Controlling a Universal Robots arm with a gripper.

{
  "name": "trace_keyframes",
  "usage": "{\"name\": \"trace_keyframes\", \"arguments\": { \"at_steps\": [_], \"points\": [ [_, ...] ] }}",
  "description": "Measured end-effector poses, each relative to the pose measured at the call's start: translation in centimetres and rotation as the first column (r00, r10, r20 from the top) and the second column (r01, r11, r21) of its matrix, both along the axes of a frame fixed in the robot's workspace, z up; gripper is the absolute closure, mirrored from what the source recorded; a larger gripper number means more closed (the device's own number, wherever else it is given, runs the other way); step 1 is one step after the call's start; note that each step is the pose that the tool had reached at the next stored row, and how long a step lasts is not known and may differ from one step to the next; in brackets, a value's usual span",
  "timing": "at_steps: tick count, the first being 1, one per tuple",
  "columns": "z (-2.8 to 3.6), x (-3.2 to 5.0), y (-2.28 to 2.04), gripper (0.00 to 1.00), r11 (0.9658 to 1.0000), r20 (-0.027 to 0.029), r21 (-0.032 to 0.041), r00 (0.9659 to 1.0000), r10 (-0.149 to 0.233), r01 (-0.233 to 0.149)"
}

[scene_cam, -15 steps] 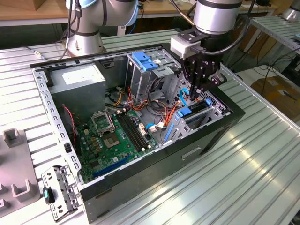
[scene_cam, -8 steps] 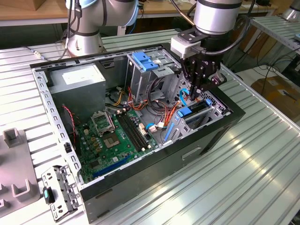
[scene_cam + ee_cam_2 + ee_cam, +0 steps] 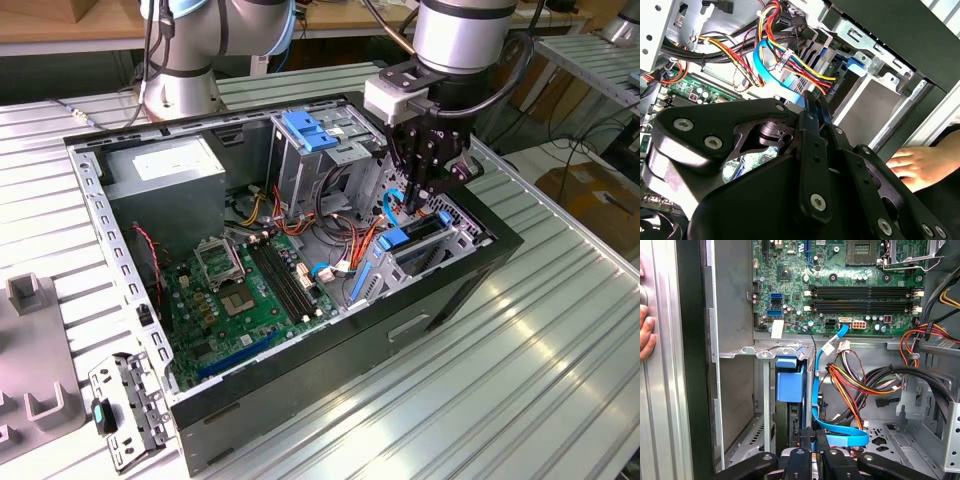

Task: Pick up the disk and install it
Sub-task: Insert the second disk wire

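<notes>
Gripper [image 3: 420,190] is down inside the open computer case [image 3: 300,400], at the drive bay [image 3: 425,250] on the exterior view's right. The fingers look pressed together on something thin, but what's between them is hidden — can't tell if it's the disk's edge.

Disk [image 3: 415,238]: appears to sit edge-up in the bay just below the fingertips, blue rail [image 3: 790,380] showing in the first wrist view.

For this step I'd judge: keep the push straight along the bay slot, no tilt, or the rails bind. The blue flat cable [image 3: 837,432] and the bundle of coloured wires [image 3: 790,62] hang right beside the fingers — could snag.

A person's hand [image 3: 912,167] rests on the table's edge.
</notes>
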State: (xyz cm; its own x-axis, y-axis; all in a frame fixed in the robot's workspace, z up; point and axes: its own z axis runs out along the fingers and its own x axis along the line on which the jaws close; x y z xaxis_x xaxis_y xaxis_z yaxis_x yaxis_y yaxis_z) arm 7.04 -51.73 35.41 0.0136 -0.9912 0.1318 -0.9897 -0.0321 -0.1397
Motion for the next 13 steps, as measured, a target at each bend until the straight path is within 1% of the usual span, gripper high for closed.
{"name": "trace_keyframes", "arguments": {
  "at_steps": [2,3,4,6,7,8,9,10,11,12,13],
  "points": [
    [-0.01,-0.18,0.0,0.84,1.0,0.0025,0.0018,1.0,0.0,0.0],
    [0.0,-0.37,0.0,0.84,1.0,0.005,0.0032,1.0,0.0,0.0],
    [0.01,-0.51,0.0,0.84,1.0,0.0066,0.0031,1.0,0.0,0.0],
    [0.0,-0.65,-0.04,0.84,1.0,0.01,0.0045,0.9999,0.0,0.0],
    [0.01,-0.66,-0.15,0.84,1.0,0.0129,0.0094,0.9999,0.0,0.0],
    [0.0,-0.68,-0.25,0.84,0.9999,0.015,0.0167,0.9999,0.0,-0.001],
    [-0.01,-0.7,-0.42,0.84,0.9996,0.017,0.0267,0.9999,0.0,0.0],
    [-0.02,-0.71,-0.78,0.84,0.9988,0.0194,0.0493,0.9998,0.0,-0.001],
    [-0.05,-0.72,-1.28,0.84,0.9967,0.0205,0.0806,0.9998,-0.001,-0.001],
    [-0.08,-0.72,-1.8,0.84,0.9948,0.0206,0.1015,0.9998,-0.001,-0.001],
    [-0.14,-0.72,-2.25,0.84,0.9938,0.0206,0.1115,0.9998,-0.002,-0.001]
  ]
}}
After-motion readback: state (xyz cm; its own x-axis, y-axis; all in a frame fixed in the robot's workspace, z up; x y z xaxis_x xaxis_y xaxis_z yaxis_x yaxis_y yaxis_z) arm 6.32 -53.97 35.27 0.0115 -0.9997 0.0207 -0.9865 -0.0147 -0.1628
